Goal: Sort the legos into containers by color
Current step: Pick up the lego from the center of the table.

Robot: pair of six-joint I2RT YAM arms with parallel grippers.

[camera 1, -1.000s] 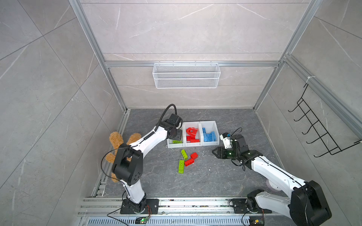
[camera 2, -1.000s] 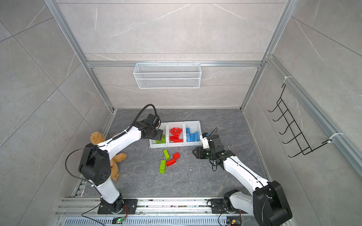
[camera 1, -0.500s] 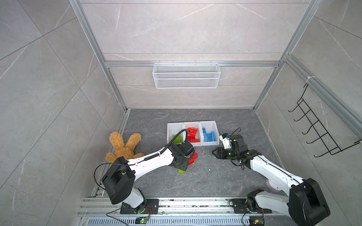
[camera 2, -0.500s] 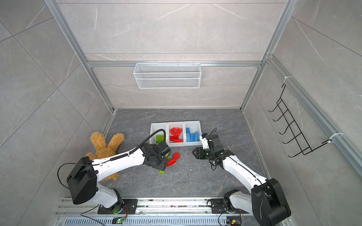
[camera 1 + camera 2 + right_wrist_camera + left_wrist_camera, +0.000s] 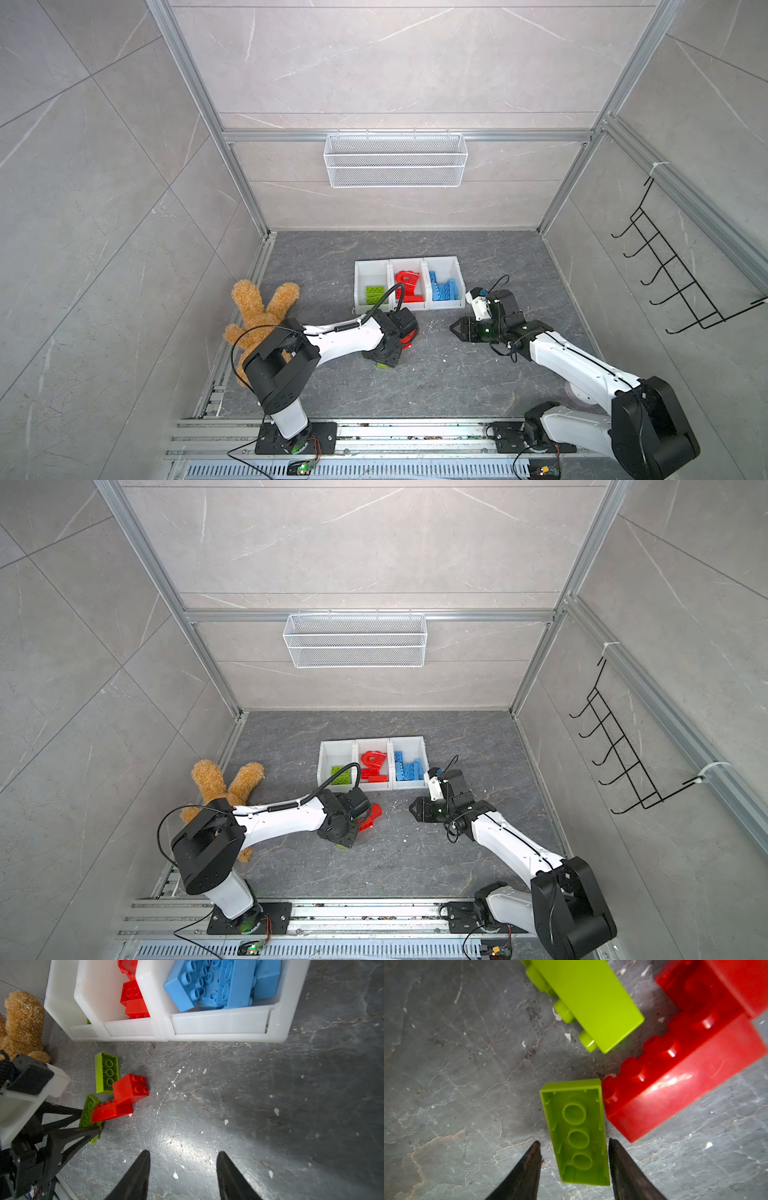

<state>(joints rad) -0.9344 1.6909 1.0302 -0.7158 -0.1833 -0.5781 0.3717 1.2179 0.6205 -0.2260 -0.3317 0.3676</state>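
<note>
Two tapered black left fingers (image 5: 529,1169) parted astride hollow lime brick (image 5: 577,1132); right fingers (image 5: 138,1178) likewise parted, empty.

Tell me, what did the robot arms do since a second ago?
The left gripper swung from the containers back toward the robot's base. It now straddles an upside-down green lego on the floor, jaws open, not yet gripping. The right gripper, the containers and the plush toy stayed put.
</note>
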